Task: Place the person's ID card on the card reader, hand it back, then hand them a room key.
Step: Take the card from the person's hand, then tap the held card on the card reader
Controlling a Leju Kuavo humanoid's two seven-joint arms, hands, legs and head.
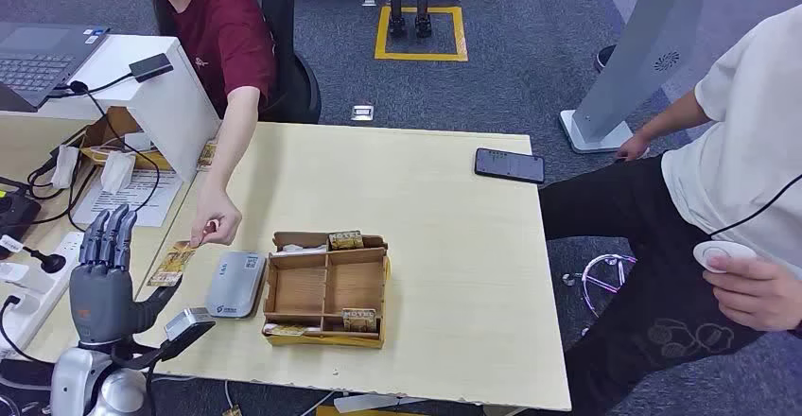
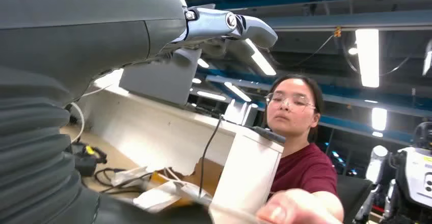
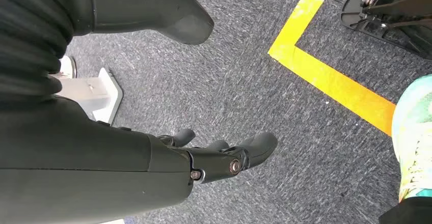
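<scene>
A yellowish-brown ID card point(image 1: 172, 263) is held above the table near its left edge. The hand point(image 1: 217, 228) of a person in a dark red shirt point(image 2: 305, 170) is at the card's far end. My left hand point(image 1: 106, 274) stands upright just left of the card, fingers apart and empty. The grey-white card reader point(image 1: 235, 284) sits right of the card. Beside the reader, a brown cardboard organiser point(image 1: 326, 288) holds room key cards point(image 1: 346, 239). My right hand point(image 3: 224, 158) hangs over the carpet, its fingers loosely extended and holding nothing.
A black phone point(image 1: 509, 164) lies at the table's far right. Another person in a white shirt point(image 1: 747, 151) stands close to the right edge, holding a round white device point(image 1: 721, 253). Cables, a power strip point(image 1: 38, 279) and a laptop point(image 1: 38, 57) crowd the left desk.
</scene>
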